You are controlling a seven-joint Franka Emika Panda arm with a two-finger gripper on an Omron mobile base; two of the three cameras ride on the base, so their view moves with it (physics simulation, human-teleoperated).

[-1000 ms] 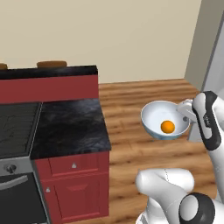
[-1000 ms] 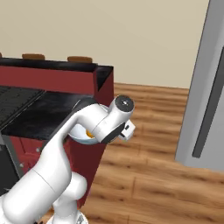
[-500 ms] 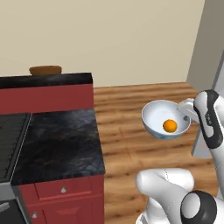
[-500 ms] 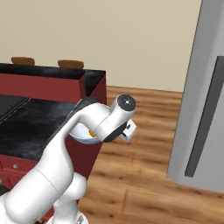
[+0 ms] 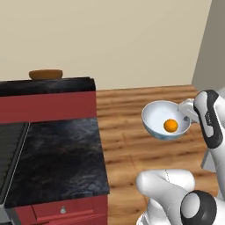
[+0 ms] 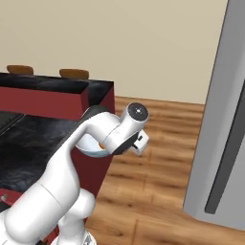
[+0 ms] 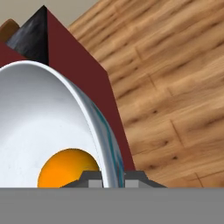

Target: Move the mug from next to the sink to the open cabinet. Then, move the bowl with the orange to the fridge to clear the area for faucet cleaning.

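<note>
My gripper [image 7: 113, 178] is shut on the right rim of the white, blue-tinted bowl [image 5: 160, 117] and holds it in the air above the wooden floor. The orange [image 5: 170, 125] lies in the bottom of the bowl. In the hand view the bowl's rim [image 7: 105, 140] runs up between the two fingertips, and the orange [image 7: 68, 168] sits just left of them. From the right base view the bowl [image 6: 90, 146] peeks out under my arm. The tall grey fridge [image 6: 225, 119], its door closed, stands to the right. The mug, sink, faucet and open cabinet are out of view.
A dark red cabinet block with a black stone top [image 5: 57, 162] stands left of the bowl, with a stove edge [image 5: 9, 154] at far left. A brown round seat [image 5: 45, 74] shows behind the counter. Wooden floor [image 5: 132, 101] stretches toward the beige wall.
The whole scene has shifted: the base has moved, the counter slides left and the fridge looms larger on the right. The bowl with the orange stays held the same way.
</note>
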